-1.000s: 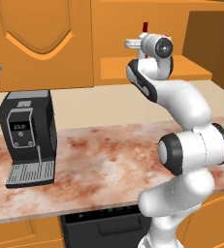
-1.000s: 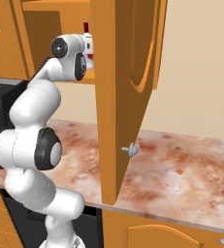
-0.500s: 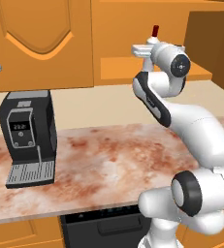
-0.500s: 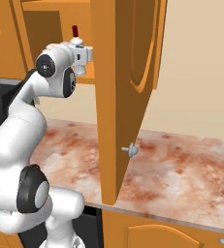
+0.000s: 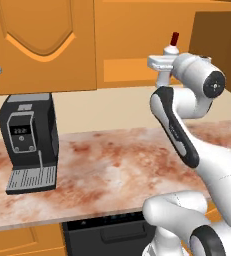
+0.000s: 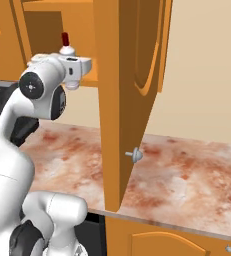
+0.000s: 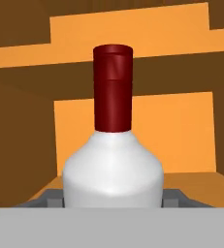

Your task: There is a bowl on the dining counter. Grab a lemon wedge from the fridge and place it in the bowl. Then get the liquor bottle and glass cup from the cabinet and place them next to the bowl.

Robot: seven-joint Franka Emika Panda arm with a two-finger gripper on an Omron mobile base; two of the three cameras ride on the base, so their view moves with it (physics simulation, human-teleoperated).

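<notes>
The liquor bottle (image 7: 113, 169) has a white body and a dark red neck, and it stands upright between my fingers (image 7: 52, 198) in the hand view. My gripper (image 5: 166, 56) is shut on the liquor bottle. The bottle's red cap (image 5: 174, 38) sticks up above the hand, in front of the open upper cabinet. From the right, the same cap (image 6: 65, 39) rises over the gripper (image 6: 69, 59), just left of the open door. Behind the bottle I see the brown and orange cabinet interior (image 7: 191, 131).
The open cabinet door (image 6: 132, 100) with its knob (image 6: 134, 155) hangs out over the marble counter (image 6: 187, 175), right of the hand. A black coffee machine (image 5: 29, 142) stands at the counter's left. A closed upper cabinet door (image 5: 42, 45) is at top left.
The hand has carried the bottle a little lower and back out of the cabinet toward the base. The elbow has swung down and the grip has not changed.
</notes>
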